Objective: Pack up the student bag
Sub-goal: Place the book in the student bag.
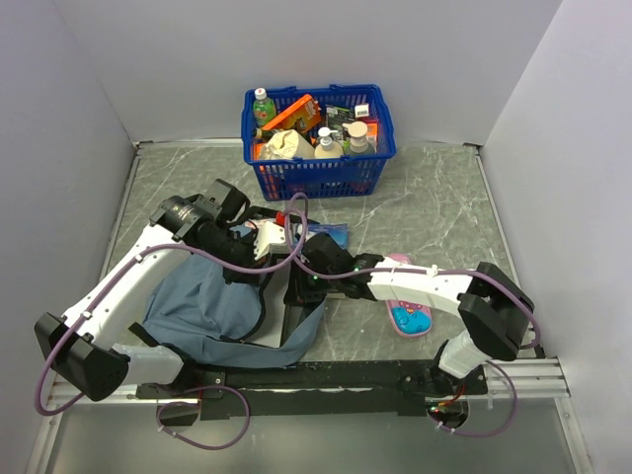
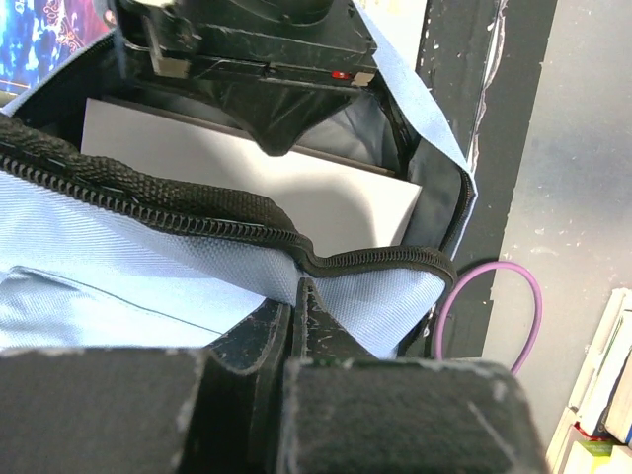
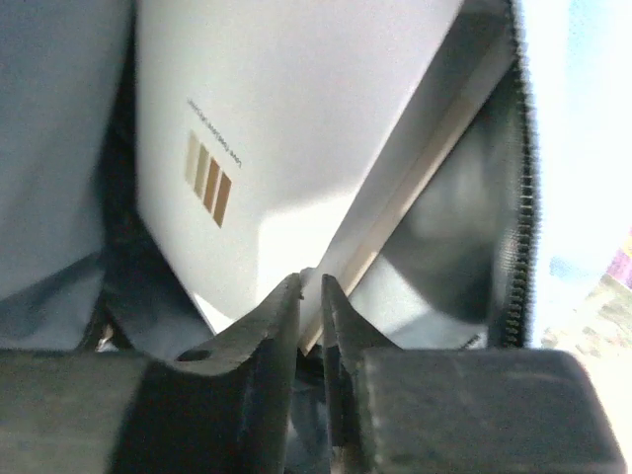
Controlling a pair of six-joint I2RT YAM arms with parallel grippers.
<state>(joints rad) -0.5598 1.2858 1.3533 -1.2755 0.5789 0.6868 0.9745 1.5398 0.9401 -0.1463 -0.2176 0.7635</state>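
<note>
Here, mid-task on a marbled table (image 1: 444, 227): a grey-blue bag (image 1: 207, 311), slumped on its side at the near left, zip undone and mouth gaping toward the table's middle.

Clamped tight on the bag's near zip edge, as seen from its own wrist: the left gripper (image 2: 299, 286), fingers together with the fabric lip pinched between them.

Inside the opening, leaning against the dark lining: a white book (image 3: 296, 118), cover plain but for four small brown bars and a line of print too small to read.

Down in the same opening from the other side: the right gripper (image 3: 310, 284), fingers almost together with only a slit between, the book's lower corner right at the tips. Gripped or merely touched, impossible to tell. From the left wrist, the right gripper's black body visible directly above the book.

Just beyond the bag's open edge in that same view, a loop of purple cable (image 2: 499, 265).

On the near right of the table, partly under the right gripper's white forearm: a pink pencil case (image 1: 410, 319).

At the far edge, well apart from the bag: a blue basket (image 1: 316, 180), crammed with bottles and packets.
</note>
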